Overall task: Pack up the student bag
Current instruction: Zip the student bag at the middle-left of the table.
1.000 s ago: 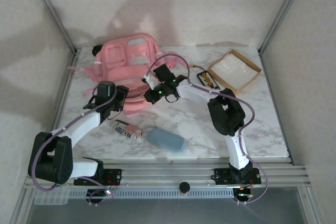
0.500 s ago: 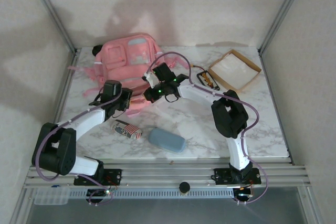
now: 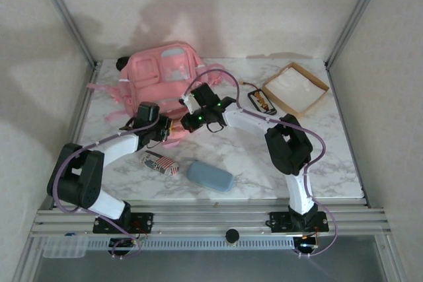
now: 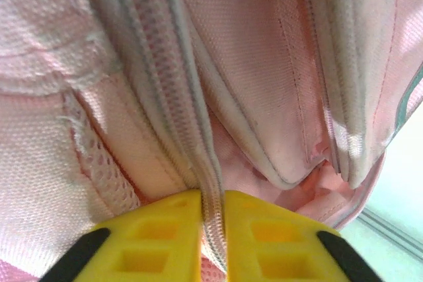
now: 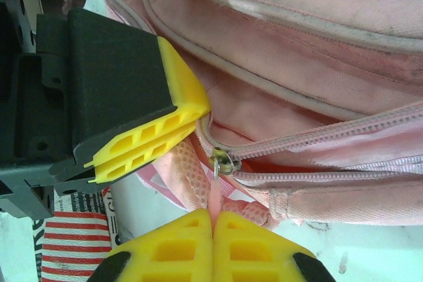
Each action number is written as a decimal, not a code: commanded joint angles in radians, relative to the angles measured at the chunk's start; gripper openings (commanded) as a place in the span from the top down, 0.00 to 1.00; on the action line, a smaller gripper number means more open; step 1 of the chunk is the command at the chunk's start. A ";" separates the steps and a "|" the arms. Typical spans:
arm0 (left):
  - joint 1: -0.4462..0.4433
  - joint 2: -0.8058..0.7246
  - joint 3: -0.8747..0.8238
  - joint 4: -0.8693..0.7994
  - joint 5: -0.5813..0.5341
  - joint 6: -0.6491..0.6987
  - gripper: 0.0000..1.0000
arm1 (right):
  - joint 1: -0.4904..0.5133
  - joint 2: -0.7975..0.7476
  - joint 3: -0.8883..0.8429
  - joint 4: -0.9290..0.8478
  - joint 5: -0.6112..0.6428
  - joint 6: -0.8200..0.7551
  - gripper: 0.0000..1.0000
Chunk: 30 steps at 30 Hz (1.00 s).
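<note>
Top view: student bag (image 3: 162,74) lies flat, front pockets up, at 11 o'clock on the marble tabletop (image 3: 258,156). Its far end is against the back wall and its straps spill out toward 9 o'clock. Both arms reach to the bag's near edge, at the bag's 6 o'clock, with their tips close together.

Left fingers (image 5: 188,123): yellow, closed almost fully, pinching the bag's edge right at the end of the zip. Left wrist view: the zip tape (image 4: 198,143) runs down between the two fingers, with pink fabric and mesh on either side. The grip is on the student bag.

Right fingers (image 5: 214,246): pressed tight together, with a thin pink pull strip (image 5: 215,196) caught between them. The strip hangs from the metal zip slider (image 5: 222,162), which sits at 5 o'clock of the left fingers' tip, very near it. In the right wrist view the zip teeth are apart from the slider toward 3 o'clock.

Rest of tabletop:
- Red-and-white striped pouch (image 3: 160,163) at 7 o'clock, just beside the left arm.
- Blue-grey oval case (image 3: 209,176) at 6 o'clock, near the pouch, not touching it.
- Shallow brown cardboard box (image 3: 296,87) at 1 o'clock, white inside.
- Small dark item (image 3: 262,101) just beside the box's 8 o'clock side, too small to tell what it is.
</note>
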 commanded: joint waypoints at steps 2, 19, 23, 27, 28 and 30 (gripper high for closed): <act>-0.019 -0.009 0.019 -0.005 0.020 -0.003 0.96 | 0.025 -0.075 -0.016 0.034 0.034 0.011 1.00; 0.123 -0.233 -0.043 -0.250 -0.105 0.216 1.00 | -0.075 -0.199 -0.126 0.008 0.335 -0.001 1.00; 0.210 -0.267 -0.032 -0.318 -0.096 0.311 1.00 | -0.087 -0.187 -0.092 0.000 0.415 -0.005 1.00; 0.313 -0.327 -0.019 -0.395 -0.126 0.401 1.00 | -0.091 -0.175 -0.084 0.015 0.419 0.004 1.00; 0.335 -0.343 -0.023 -0.398 -0.123 0.413 1.00 | -0.094 -0.168 -0.090 0.026 0.420 0.007 1.00; 0.367 -0.367 -0.026 -0.409 -0.128 0.444 1.00 | -0.101 -0.153 -0.095 0.058 0.422 0.010 1.00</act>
